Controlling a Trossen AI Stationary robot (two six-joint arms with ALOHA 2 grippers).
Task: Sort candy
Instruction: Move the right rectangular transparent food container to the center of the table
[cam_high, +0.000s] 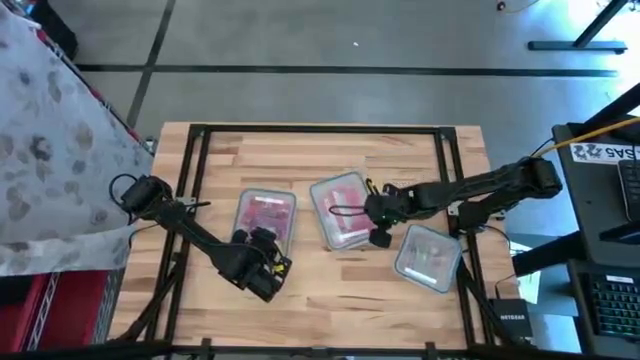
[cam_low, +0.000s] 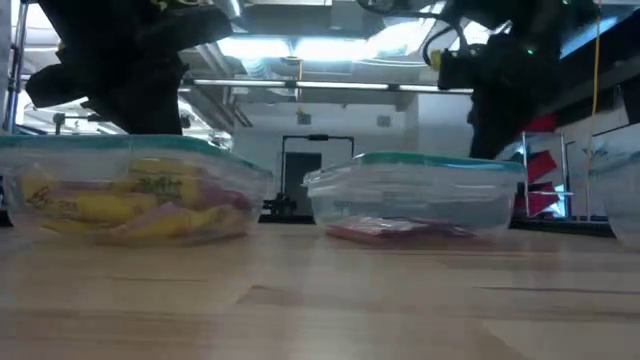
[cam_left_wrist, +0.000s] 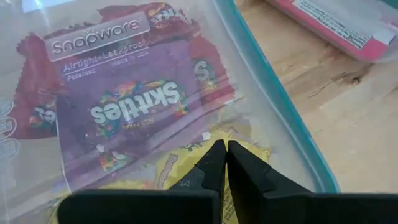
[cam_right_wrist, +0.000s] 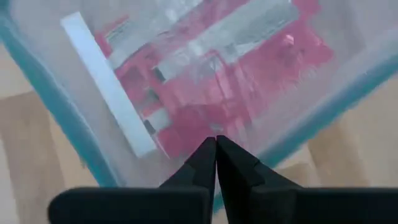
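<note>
Three clear tubs with teal-rimmed lids stand on the wooden table. The left tub (cam_high: 265, 215) holds candy: a purple packet (cam_left_wrist: 134, 109), red packets (cam_left_wrist: 31, 106) and yellow ones (cam_low: 120, 205). The middle tub (cam_high: 338, 210) holds red candy (cam_right_wrist: 205, 93). My left gripper (cam_left_wrist: 225, 149) is shut over the near end of the left tub's lid (cam_left_wrist: 99, 37). My right gripper (cam_right_wrist: 216, 142) is shut over the middle tub's lid (cam_right_wrist: 106, 87), near its right edge. Both point down at the lids. My left gripper has its shut fingertips (cam_left_wrist: 214, 155) right at the left tub's lid, coming from above; whether they touch it, I cannot tell. My right gripper has its shut fingertips (cam_right_wrist: 208, 152) over the middle tub's lid near the teal rim (cam_right_wrist: 298, 134); touching or not, I cannot tell.
A third lidded tub (cam_high: 428, 255) stands at the near right, close to my right arm. A black metal frame (cam_high: 320, 130) runs around the table's edges. Bare wood lies along the near side (cam_low: 320, 300).
</note>
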